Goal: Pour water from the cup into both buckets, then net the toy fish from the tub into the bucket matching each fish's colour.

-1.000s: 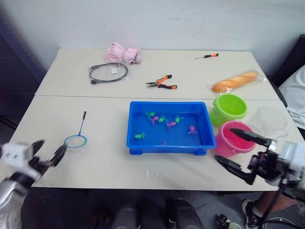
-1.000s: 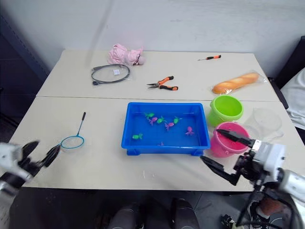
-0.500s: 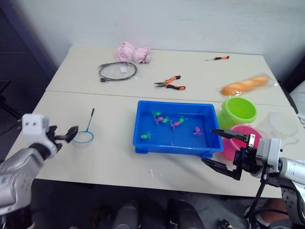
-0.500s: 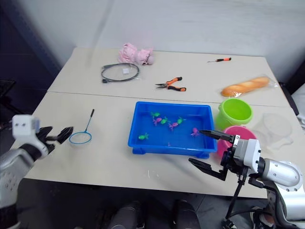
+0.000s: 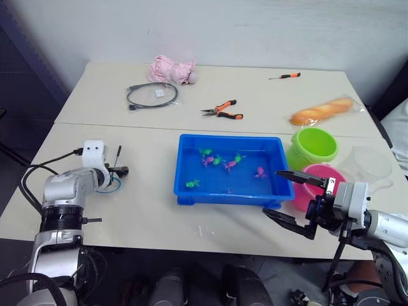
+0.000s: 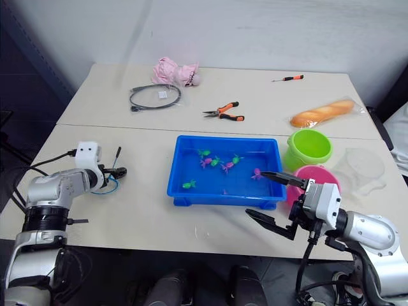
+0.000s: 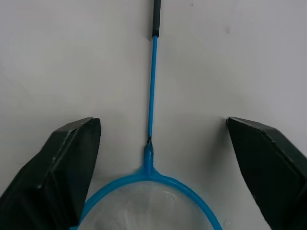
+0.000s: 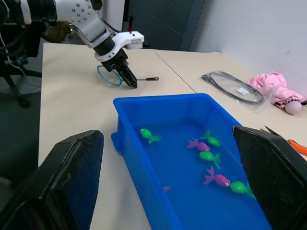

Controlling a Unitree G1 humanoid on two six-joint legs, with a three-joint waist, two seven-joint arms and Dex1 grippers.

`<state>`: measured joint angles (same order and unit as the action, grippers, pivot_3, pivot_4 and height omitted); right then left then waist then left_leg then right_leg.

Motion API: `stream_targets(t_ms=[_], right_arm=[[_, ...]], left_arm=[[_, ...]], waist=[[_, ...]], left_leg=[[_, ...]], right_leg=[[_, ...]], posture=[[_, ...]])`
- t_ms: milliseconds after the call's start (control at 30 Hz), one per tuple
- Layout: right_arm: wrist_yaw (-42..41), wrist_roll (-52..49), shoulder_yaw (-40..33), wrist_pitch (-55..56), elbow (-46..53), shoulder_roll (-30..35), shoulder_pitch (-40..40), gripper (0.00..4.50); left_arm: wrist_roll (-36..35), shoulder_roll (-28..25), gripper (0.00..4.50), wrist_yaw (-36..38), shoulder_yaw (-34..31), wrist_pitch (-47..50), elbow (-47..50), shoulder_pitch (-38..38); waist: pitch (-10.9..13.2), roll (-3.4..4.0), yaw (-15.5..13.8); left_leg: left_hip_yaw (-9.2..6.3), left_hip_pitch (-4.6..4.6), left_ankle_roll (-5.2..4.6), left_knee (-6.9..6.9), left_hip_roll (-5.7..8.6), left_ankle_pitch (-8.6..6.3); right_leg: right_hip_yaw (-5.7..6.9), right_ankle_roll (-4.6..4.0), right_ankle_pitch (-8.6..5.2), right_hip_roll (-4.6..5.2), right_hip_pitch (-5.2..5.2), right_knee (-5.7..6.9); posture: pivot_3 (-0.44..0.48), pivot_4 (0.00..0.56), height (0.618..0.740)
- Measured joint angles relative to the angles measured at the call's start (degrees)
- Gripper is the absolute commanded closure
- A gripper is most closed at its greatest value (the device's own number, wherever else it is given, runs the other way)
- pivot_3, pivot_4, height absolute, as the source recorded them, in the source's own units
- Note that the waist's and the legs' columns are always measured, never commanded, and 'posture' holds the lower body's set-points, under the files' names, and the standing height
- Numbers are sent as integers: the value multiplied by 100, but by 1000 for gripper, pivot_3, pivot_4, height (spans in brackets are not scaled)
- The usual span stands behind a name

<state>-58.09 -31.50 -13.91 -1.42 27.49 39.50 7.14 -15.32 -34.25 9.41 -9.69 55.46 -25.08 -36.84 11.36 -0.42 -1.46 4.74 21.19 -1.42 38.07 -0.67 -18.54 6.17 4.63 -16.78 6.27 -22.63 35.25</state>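
The left gripper (image 7: 153, 158) has swung over the net (image 7: 152, 143), fingers spread astride its handle, ready to grab; the right gripper (image 5: 294, 197) waits open.

The blue tub (image 5: 229, 171) holds scattered green and pink toy fish (image 5: 217, 160); just right stand the green and pink buckets (image 5: 310, 145) — then the clear cup (image 5: 363, 162). The net (image 7: 152, 158) lies flat, far left.

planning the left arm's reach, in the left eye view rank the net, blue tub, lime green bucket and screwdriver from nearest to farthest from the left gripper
1. Net, right at the left gripper.
2. Blue tub, mid-table, to its right.
3. Lime green bucket, beyond the tub's right end.
4. Screwdriver, far right corner of the table.
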Motion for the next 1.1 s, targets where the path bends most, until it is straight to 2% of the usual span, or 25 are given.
stream_targets(t_ms=[100, 233, 367, 467, 567, 667, 733, 833, 900, 1033, 1100], right_arm=[[104, 20, 6, 23, 48, -15, -6, 0], [206, 126, 19, 39, 58, -76, -4, 0], [251, 216, 55, 52, 70, -85, -5, 0], [312, 135, 50, -46, 231, -67, -45, 0], [321, -137, 33, -372, 401, 90, -152, 0], [347, -496, 122, -1081, 454, 412, -455, 0], [413, -768, 350, -1659, 453, 558, -945, 0], [626, -933, 790, -2401, 348, 577, -1900, 0], [770, -918, 1018, -2761, 186, 560, -2417, 0], [610, -710, 1829, -3256, -188, 484, -3173, 0], [499, -607, 2117, -3400, -308, 453, -3355, 0]], left_arm=[[41, -144, 2634, 363, 132, 83, -107, -41], [161, -209, 4485, 558, 25, -319, -561, -110], [152, -239, 4485, 902, -127, -634, -740, -99], [-78, -374, 4485, 1572, -258, -932, -628, -4], [-321, -774, 4485, 2583, -305, -1483, -103, 141], [-581, -1403, 4485, 4081, -307, -2461, 723, 274], [-790, -1775, 4485, 5097, -215, -2825, 1294, 280], [-927, -2040, 4485, 6276, 471, -2913, 2057, 206], [-874, -2083, 4485, 6760, 1021, -2911, 2401, 147], [-714, -1986, 4485, 7245, 2056, -2417, 3032, -278], [-728, -1866, 4485, 7306, 2204, -2239, 3189, -475]], waist=[[-1, 2, -10], [-3, 6, -18], [-3, 5, -21], [8, -15, 6], [17, -30, 40], [18, -31, 84], [19, -28, 104], [22, -15, 136], [23, -13, 131], [23, -13, 137], [23, -14, 135]], left_leg=[[1, -5, 0, 2, 4, 0], [2, -7, -3, 3, 6, 2], [1, -4, -5, 6, 8, 4], [1, 5, 1, 7, 6, 7], [3, 7, 5, 6, 4, 9], [2, 6, 5, 6, 3, 9], [2, 3, 5, 5, 3, 9], [2, 4, 3, 5, 3, 10], [0, 8, 1, 1, 3, 11], [3, 47, -10, 14, 5, 17], [14, 79, -19, 29, 8, 21]], right_leg=[[-2, 0, 0, 5, 0, 9], [-3, 0, 0, 11, 0, 13], [-2, 0, 0, 14, -1, 19], [-1, -1, 0, 14, -15, 27], [-2, -3, -1, 13, -19, 26], [-4, -5, -2, 18, -17, 14], [-4, -9, -4, 22, -16, -7], [-5, -12, -6, 24, -16, -5], [-2, -15, -7, 24, -19, -5], [-1, -16, -8, 17, -54, 29], [-4, -12, -6, 14, -88, 46]], posture=[[0, 150, 740], [0, 150, 740], [0, 150, 740], [0, 150, 740], [0, 150, 740], [0, 150, 740], [0, 150, 740], [0, 150, 740], [0, 150, 740], [0, 150, 740], [0, 150, 740]])
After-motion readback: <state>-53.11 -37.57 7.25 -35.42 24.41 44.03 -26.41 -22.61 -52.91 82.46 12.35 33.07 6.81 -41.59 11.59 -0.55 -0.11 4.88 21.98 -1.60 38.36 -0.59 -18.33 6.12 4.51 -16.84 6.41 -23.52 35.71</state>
